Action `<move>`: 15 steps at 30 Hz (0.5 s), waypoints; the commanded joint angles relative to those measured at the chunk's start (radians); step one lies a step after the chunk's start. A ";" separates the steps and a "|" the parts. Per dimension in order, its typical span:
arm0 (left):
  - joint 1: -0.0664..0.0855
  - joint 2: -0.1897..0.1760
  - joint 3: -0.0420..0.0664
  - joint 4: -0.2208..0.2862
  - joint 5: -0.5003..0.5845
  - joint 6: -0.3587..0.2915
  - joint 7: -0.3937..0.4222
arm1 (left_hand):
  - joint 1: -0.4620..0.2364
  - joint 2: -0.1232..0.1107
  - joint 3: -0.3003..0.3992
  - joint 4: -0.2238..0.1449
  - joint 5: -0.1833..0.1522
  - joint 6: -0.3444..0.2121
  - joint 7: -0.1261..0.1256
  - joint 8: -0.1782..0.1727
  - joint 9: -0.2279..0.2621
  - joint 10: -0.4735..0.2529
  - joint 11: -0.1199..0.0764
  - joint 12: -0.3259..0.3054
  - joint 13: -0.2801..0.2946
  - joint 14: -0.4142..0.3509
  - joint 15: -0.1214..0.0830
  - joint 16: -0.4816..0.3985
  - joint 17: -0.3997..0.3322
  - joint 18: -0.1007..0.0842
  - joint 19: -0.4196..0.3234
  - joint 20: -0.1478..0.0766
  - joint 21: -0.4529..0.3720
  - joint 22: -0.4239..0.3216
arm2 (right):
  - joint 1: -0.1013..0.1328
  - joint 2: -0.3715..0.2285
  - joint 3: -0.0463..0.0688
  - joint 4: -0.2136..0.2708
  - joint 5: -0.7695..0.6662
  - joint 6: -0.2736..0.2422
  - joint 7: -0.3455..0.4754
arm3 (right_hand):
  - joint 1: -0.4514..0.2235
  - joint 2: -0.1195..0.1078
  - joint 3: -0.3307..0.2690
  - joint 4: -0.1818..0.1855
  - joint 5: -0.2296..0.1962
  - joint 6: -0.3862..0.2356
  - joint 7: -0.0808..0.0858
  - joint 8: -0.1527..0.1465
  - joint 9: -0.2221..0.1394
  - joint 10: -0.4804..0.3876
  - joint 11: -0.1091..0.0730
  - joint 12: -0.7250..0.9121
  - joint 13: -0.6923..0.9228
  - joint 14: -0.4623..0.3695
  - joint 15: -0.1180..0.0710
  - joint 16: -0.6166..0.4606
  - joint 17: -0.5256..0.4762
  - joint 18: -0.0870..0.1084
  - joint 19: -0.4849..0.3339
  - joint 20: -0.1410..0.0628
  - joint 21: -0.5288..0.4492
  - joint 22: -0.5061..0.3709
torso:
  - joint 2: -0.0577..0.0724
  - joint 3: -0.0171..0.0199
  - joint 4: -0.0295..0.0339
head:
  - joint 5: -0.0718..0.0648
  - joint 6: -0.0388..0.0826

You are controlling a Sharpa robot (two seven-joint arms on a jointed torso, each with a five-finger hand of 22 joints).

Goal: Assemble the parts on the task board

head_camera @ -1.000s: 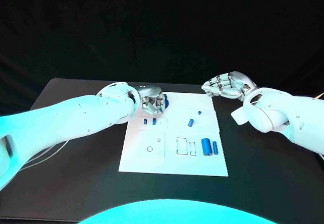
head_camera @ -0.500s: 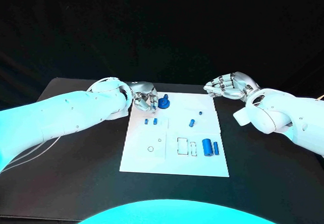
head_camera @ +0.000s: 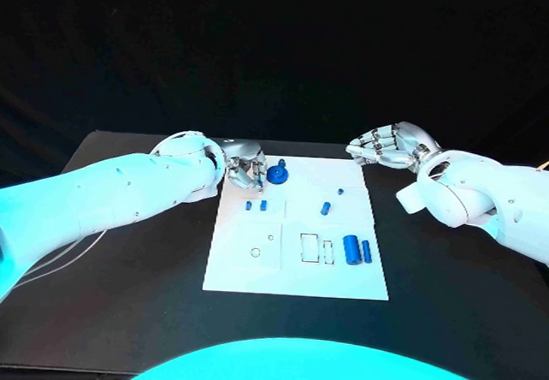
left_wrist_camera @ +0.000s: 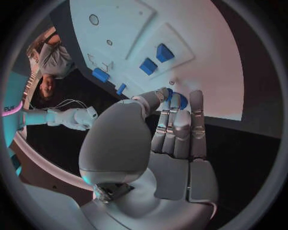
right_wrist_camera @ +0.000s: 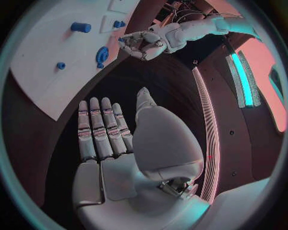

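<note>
The left hand (head_camera: 244,173) hung at the task board's (head_camera: 297,273) upper-left corner, fingers together, just beside a round blue part (head_camera: 277,173), apparently gripping a small blue part. The right hand (head_camera: 385,146), flat and empty, hung beyond the upper-right corner. Two blue cylinders (head_camera: 357,249) lay mid-right.

No lettering, number or brand can be read on the task board (head_camera: 295,268); it bears only thin drawn outlines, perhaps too faint to tell more.
</note>
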 commanded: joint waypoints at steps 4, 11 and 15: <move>-0.004 0.014 -0.005 -0.025 -0.012 0.005 0.005 | -0.014 0.009 0.013 -0.010 0.001 0.032 0.002 -0.010 0.023 0.027 -0.007 -0.005 -0.002 0.006 -0.001 0.019 0.010 -0.009 -0.004 -0.004 0.016 0.017 | 0.000 0.002 0.000 0.000 -0.001 0.003 0.003 | -0.003 0.007 0.020 -0.017 -0.007 0.009 0.050 -0.010 0.012 0.000 -0.001 -0.009 -0.008 0.012 -0.001 0.004 -0.007 0.004 0.021 -0.001 0.004 0.003 | 0.000 0.0013 -0.0003 | 0.001 0.000; -0.007 0.021 -0.009 -0.033 -0.017 0.024 0.011 | -0.014 0.008 0.013 -0.011 0.001 0.032 0.002 -0.010 0.023 0.027 -0.007 -0.006 -0.002 0.005 0.000 0.018 0.009 -0.009 -0.004 -0.004 0.016 0.017 | 0.000 0.003 0.000 -0.001 -0.001 0.003 0.004 | -0.003 0.007 0.020 -0.017 -0.007 0.009 0.050 -0.010 0.012 0.000 -0.001 -0.009 -0.008 0.012 -0.001 0.004 -0.007 0.004 0.021 -0.001 0.004 0.003 | -0.001 0.0009 0.0004 | 0.001 0.000; -0.007 0.026 -0.011 -0.036 -0.024 0.026 0.014 | -0.015 0.006 0.013 -0.011 -0.001 0.032 0.002 -0.012 0.023 0.028 -0.007 -0.010 -0.002 0.000 0.000 0.016 0.000 -0.009 -0.005 -0.004 0.015 0.017 | 0.000 0.004 0.000 -0.001 -0.001 0.003 0.004 | -0.003 0.007 0.020 -0.017 -0.007 0.009 0.050 -0.010 0.012 0.000 -0.001 -0.009 -0.008 0.012 -0.001 0.004 -0.007 0.004 0.021 -0.001 0.004 0.003 | 0.000 0.0006 0.0000 | 0.001 0.000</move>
